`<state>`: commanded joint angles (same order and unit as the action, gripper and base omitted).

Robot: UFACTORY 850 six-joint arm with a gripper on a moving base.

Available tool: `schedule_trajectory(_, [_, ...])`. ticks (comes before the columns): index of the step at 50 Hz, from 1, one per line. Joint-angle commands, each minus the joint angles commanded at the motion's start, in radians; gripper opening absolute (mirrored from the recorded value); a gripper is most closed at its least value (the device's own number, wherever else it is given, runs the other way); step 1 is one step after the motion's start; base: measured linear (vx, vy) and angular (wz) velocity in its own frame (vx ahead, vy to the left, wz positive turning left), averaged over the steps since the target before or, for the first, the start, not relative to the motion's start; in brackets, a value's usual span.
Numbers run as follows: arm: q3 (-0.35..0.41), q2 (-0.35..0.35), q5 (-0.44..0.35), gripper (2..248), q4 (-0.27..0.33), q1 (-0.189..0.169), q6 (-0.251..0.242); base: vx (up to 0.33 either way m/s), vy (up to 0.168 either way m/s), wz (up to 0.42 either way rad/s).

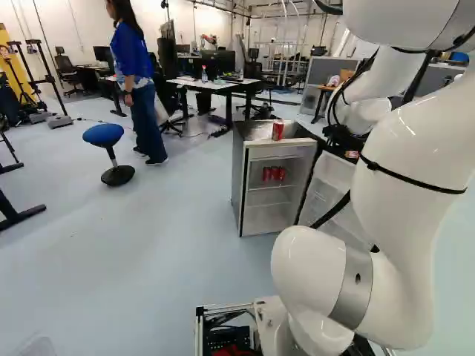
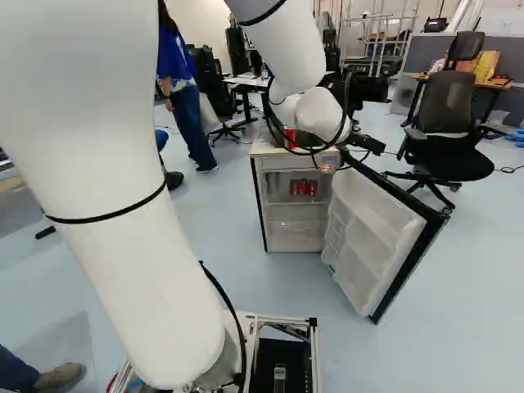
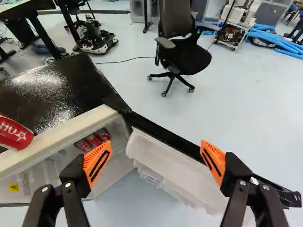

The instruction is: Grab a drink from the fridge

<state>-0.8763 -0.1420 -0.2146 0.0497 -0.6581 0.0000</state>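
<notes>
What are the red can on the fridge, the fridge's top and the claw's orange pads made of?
Red can: probably thin metal, smooth and printed, judging by its shape.
Fridge top: glossy black with bright glare; painted metal or plastic.
Orange pads on the claw: dull, dark-slotted, maybe rubber or plastic.

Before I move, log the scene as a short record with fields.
fridge: front facing the base
door: swung wide open
top can: red, upright on the fridge near its front edge
inner cans: red, side by side inside the fridge
fingers: open, nothing between their pads; the door lies beyond them
drink grabbed: none yet
chair: black, beyond the door
stool: blue seat, left of the fridge in the left base view
</notes>
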Motion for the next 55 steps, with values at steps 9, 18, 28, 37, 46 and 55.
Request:
schedule_trajectory(9, [-0.029,-0.007,0.055,247,-0.021,-0.021,0.0,0.0,0.0,0.0])
schedule_trajectory(18, [-0.06,-0.015,0.113,247,-0.044,-0.042,0.0,0.0,0.0,0.0])
schedule_trajectory(28, [-0.094,-0.024,0.178,247,-0.07,-0.065,0.0,0.0,0.0,0.0])
schedule_trajectory(37, [-0.128,-0.035,0.237,247,-0.093,-0.084,0.0,0.0,0.0,0.0])
schedule_trajectory(46, [-0.168,-0.05,0.296,247,-0.118,-0.101,0.0,0.0,0.0,0.0])
schedule_trajectory(55, [-0.208,-0.073,0.358,247,-0.142,-0.117,0.0,0.0,0.0,0.0])
